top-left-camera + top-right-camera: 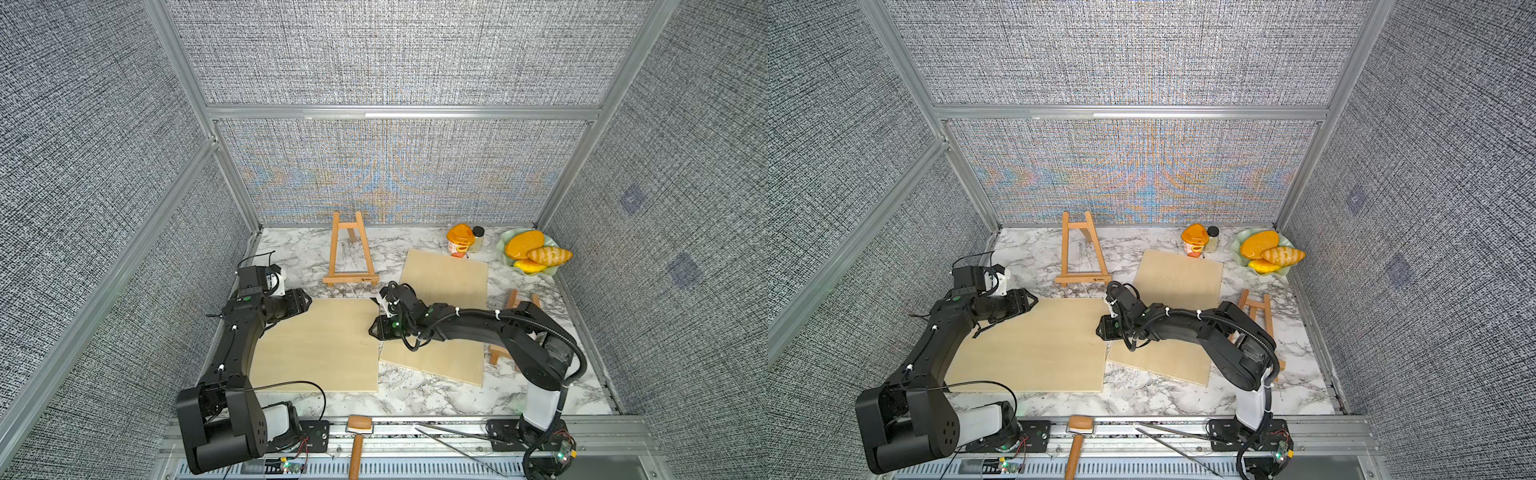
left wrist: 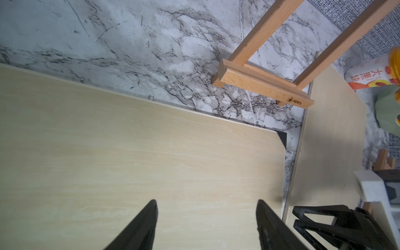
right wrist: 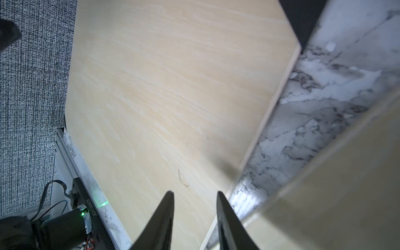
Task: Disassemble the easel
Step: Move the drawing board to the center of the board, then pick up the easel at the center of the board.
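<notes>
Top views: easel (image 1: 351, 279) (image 1: 1084, 277), wooden, standing upright at the back middle of the marble table (image 1: 291, 253) (image 1: 1025, 253). Second easel (image 1: 512, 300) (image 1: 1260, 309), on the right side, partly hidden behind the right arm. Left board (image 1: 324, 349) (image 1: 1038, 345) and right board (image 1: 446, 274) (image 1: 1179, 274), pale wood, lying flat side by side with a narrow strip of table between them. Left gripper (image 1: 305, 300) (image 1: 1030, 299) sits over the left board's far left corner, apart from both easels. Right gripper (image 1: 376, 326) (image 1: 1102, 328) sits at the left board's right edge, by the gap. Orange-lidded cup (image 1: 460, 241), small jar (image 1: 478, 237) and green bowl (image 1: 509, 239) stand in the far right corner. Mallet (image 1: 356, 444) lies on the front rail. Left wrist view: left gripper (image 2: 205, 203) released, fingers spread wide and holding nothing, above the left board (image 2: 129, 151). The easel (image 2: 259, 84) stands beyond the board's edge, with the right board (image 2: 333, 129) beside it. Right wrist view: right gripper (image 3: 194, 194) released, fingers parted by a narrower gap and holding nothing, tips above the edge of the left board (image 3: 173, 86). A strip of table (image 3: 303, 121) follows, then the right board (image 3: 346, 184).
</notes>
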